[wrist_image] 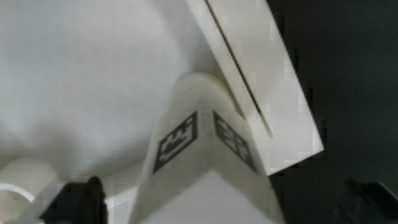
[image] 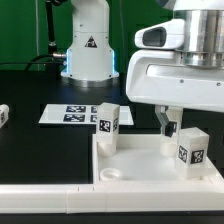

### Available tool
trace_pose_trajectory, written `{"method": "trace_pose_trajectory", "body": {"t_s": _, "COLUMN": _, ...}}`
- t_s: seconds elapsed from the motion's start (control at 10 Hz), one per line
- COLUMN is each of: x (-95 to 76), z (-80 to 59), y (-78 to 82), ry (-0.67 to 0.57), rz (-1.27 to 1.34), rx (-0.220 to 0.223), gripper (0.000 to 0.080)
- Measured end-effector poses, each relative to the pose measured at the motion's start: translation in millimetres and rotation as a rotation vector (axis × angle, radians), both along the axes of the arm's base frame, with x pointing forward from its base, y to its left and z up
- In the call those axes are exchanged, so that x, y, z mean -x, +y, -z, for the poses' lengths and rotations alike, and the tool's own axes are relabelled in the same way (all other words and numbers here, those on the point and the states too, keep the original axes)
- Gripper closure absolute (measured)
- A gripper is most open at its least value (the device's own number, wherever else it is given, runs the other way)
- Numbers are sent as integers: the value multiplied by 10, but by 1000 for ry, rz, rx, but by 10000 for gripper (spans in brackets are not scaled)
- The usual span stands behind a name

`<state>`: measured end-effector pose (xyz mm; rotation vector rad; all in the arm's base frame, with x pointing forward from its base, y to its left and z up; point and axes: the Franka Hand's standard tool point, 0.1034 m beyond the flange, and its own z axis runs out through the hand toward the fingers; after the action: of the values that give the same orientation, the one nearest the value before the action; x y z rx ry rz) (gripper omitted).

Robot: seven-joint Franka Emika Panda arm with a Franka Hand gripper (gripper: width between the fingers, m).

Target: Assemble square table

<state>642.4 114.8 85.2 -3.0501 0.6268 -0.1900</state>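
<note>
Three legs stand upright on the tabletop (image: 135,168), which rests on the desk (image: 30,150). The fingers (image: 165,122) gape wide and grip nothing, straddling the leg (image: 190,146) at the exterior view's right. A crooked retreat could clip that leg and topple it if it is loosely seated.

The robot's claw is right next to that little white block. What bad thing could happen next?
The open gripper hangs right beside the leg standing near a corner of the tabletop. Moving away carelessly, it might knock that leg over. The other two legs also just stand upright. I can't tell whether any is screwed in, so a bump could topple them.
</note>
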Motion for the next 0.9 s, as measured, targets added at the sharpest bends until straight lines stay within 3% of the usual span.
{"method": "trace_pose_trajectory", "body": {"t_s": 0.6, "x": -21, "z": -16, "y": -57, "ry": 1, "rz": -431, "rx": 90, "gripper": 150}}
{"method": "trace_pose_trajectory", "body": {"t_s": 0.8, "x": -24, "z": -18, "y": -66, "ry": 3, "rz": -468, "rx": 100, "gripper": 197}}
{"method": "trace_pose_trajectory", "body": {"t_s": 0.9, "x": -24, "z": -18, "y": -66, "ry": 2, "rz": -461, "rx": 99, "gripper": 374}}
